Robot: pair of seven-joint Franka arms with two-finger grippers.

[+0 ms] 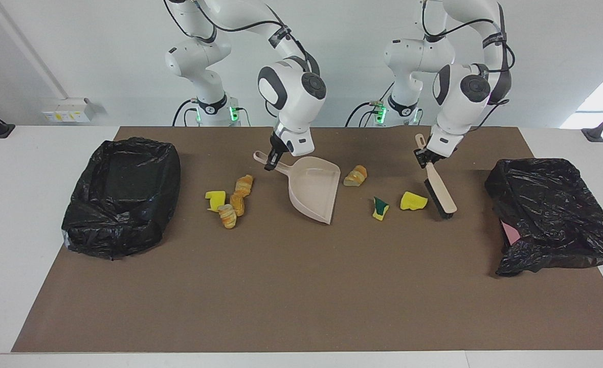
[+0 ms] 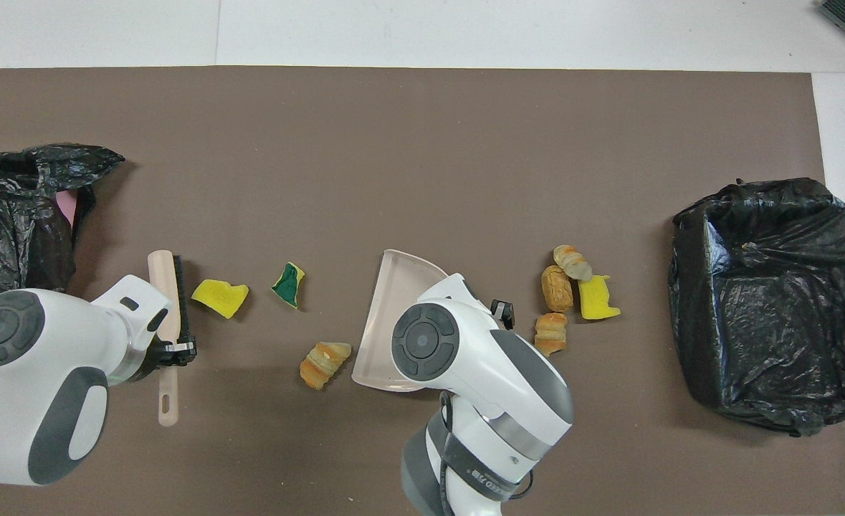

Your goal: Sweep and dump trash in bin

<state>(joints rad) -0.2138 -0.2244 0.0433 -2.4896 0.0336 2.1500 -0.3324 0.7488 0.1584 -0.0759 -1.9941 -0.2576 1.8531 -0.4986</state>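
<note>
My right gripper (image 1: 270, 163) is shut on the handle of the beige dustpan (image 1: 315, 190), whose mouth faces the left arm's end. My left gripper (image 1: 424, 159) is shut on the handle of the brush (image 1: 440, 191), bristles down on the mat. Between brush and dustpan lie three pieces of trash: a yellow sponge wedge (image 1: 413, 201), a green-faced wedge (image 1: 380, 208) and a bread chunk (image 1: 355, 176). Beside the dustpan toward the right arm's end sit a yellow wedge (image 2: 598, 297) and three bread chunks (image 2: 557, 287). The open black-lined bin (image 1: 122, 197) stands at the right arm's end.
A second black bag (image 1: 552, 214), crumpled over a pink box, lies at the left arm's end, close to the brush. The brown mat (image 1: 301, 296) covers the table; its half farther from the robots is bare.
</note>
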